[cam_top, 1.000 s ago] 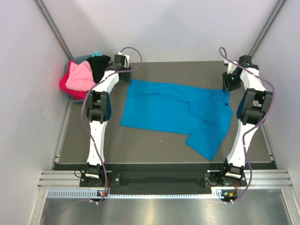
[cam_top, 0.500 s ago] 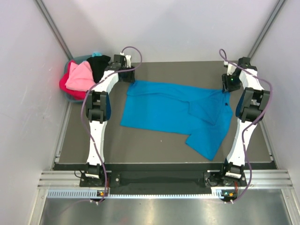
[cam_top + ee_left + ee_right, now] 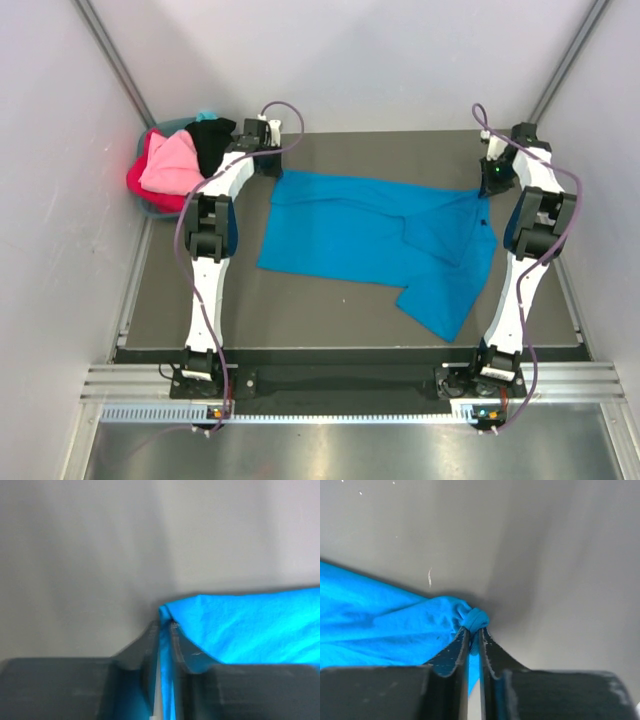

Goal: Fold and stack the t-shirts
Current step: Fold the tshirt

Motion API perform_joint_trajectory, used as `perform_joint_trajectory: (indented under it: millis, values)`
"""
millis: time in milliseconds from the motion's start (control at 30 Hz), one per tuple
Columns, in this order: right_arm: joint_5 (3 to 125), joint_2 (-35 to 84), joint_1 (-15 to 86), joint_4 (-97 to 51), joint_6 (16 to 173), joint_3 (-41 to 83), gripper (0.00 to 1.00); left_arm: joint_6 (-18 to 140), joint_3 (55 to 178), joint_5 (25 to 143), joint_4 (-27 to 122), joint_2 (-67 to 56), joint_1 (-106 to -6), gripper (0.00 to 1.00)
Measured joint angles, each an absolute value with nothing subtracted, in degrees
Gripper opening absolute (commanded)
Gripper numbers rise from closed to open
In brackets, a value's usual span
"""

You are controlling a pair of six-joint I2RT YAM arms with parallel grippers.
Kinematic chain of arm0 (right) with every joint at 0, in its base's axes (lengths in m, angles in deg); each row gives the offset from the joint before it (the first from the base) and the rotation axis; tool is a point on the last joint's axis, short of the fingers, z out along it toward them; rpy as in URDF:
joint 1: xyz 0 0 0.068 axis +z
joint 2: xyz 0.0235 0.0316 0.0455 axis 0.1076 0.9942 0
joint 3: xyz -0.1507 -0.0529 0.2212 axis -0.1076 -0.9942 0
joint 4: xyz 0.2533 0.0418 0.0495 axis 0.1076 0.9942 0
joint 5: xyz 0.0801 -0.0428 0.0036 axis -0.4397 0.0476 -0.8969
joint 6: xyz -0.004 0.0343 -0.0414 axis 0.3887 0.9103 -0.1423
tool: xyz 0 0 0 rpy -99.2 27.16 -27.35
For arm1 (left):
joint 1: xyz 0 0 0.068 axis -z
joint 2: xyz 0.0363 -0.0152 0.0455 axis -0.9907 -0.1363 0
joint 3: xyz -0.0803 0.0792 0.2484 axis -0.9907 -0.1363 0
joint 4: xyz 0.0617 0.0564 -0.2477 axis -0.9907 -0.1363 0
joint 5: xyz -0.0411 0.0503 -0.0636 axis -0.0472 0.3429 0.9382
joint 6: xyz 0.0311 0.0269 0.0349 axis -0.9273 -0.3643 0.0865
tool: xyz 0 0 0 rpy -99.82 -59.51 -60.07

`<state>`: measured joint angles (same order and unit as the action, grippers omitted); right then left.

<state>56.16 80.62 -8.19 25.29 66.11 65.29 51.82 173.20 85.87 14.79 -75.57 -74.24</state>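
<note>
Both arms are stretched out toward the far side of the table point(image 3: 330, 310), one at each back corner of the blue t-shirt point(image 3: 370, 240). The left gripper point(image 3: 162, 627) is pinched tight on the shirt's far-left edge. The right gripper point(image 3: 475, 630) is clamped on a little bunched-up bit at the far-right corner. The shirt lies spread over mid-table, with one end flopped toward the near right. The other shirts point(image 3: 172, 162), pink, red and black, sit heaped at the far-left corner.
</note>
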Motion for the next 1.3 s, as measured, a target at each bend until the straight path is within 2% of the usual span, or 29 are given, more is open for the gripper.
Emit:
perform_joint_trajectory:
  millis: [67,800,833,867,933,967,1067,1167,1300]
  values:
    - [56.08,80.93,-8.24,25.51,66.18,65.73,0.00,51.84,173.20,86.11,14.81,-75.59,-74.20,0.00]
    - [56.56,91.18,-7.80,19.66,66.88,81.99,0.00,48.87,181.42,83.51,17.83,-81.25,-73.89,0.00]
    - [56.65,91.61,-7.71,19.02,66.88,82.58,0.02,48.52,182.25,83.32,18.44,-81.88,-73.87,0.00]
    - [56.84,92.14,-7.56,18.06,66.92,83.15,0.09,48.26,183.03,82.99,19.18,-82.43,-73.83,0.00]
    - [57.28,92.84,-7.32,16.57,67.29,84.06,0.18,47.95,183.99,81.18,20.84,-83.35,-73.68,0.14]
    - [57.61,92.95,-7.21,15.83,67.51,84.09,0.31,47.78,184.04,79.71,21.59,-83.46,-73.50,0.20]
    - [58.74,92.99,-7.08,14.47,67.91,84.04,0.50,47.47,184.19,75.01,23.10,-83.48,-73.06,0.32]
    - [59.40,91.70,-7.34,12.22,67.77,81.51,0.57,47.80,184.23,71.82,24.36,-83.15,-72.76,0.39]
    - [59.66,85.60,-8.06,11.11,67.58,73.64,0.60,47.76,182.95,68.28,24.25,-80.40,-72.30,0.45]
